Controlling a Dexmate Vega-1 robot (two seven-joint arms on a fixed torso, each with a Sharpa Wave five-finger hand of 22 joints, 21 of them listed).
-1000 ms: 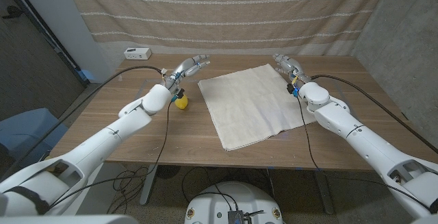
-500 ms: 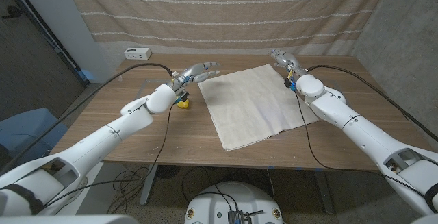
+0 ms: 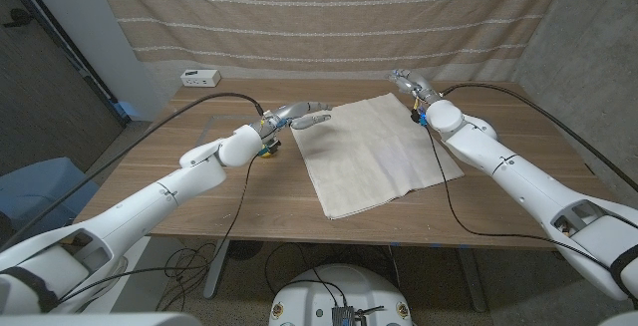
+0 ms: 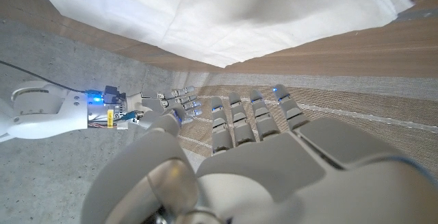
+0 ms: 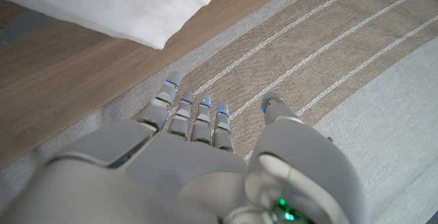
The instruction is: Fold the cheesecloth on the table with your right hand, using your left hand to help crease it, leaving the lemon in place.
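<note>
Now we see the cheesecloth [image 3: 371, 155] lying flat on the tabletop [image 3: 219, 196]. Our left hand [image 3: 302, 116] and right hand [image 3: 410, 84] hold nothing, fingers apart.

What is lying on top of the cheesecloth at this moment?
Nothing rests on the cheesecloth; it lies spread on the table. The left hand reaches over its left corner, contact unclear. The right hand is at its far corner. What lies underneath is covered.
</note>
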